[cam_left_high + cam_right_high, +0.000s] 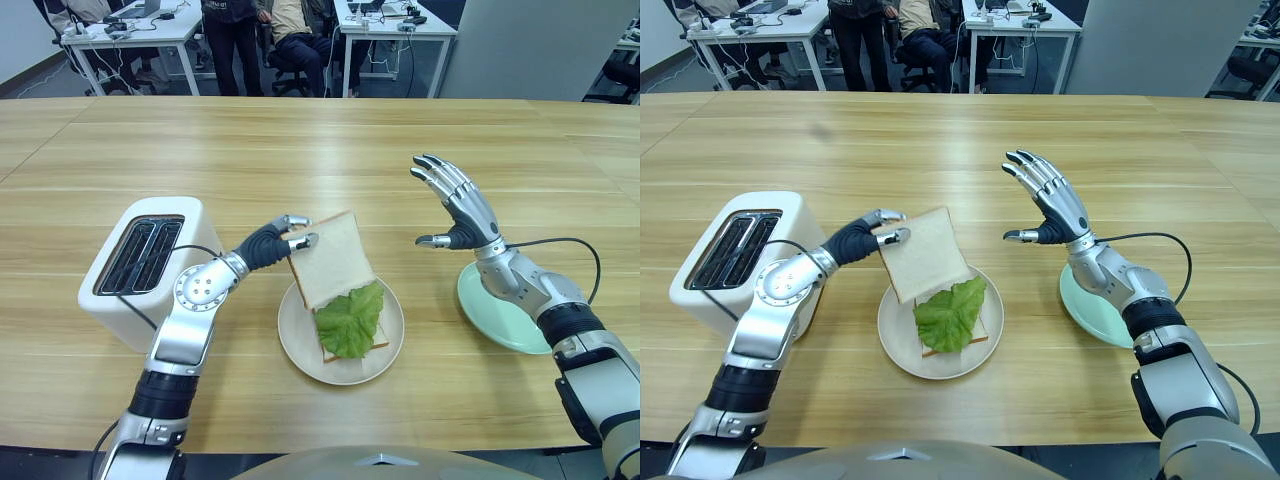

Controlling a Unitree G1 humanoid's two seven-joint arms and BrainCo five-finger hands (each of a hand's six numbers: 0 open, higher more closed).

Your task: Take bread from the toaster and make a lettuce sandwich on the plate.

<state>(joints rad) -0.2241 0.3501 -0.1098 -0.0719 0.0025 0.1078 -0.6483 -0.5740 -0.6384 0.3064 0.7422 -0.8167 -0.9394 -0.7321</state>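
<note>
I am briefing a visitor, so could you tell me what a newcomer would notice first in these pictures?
The left hand holds a square slice of white bread tilted over a green lettuce leaf, which lies on a second bread slice on the round beige plate in the middle. The right hand hovers open, fingers spread, above a pale green plate on the right; a white two-slot toaster stands at the left.

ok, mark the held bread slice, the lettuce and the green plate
bread slice [333,258]: left eye view, middle of its face.
lettuce [350,320]: left eye view, centre of the leaf.
green plate [490,315]: left eye view, bare lower-left part.
</note>
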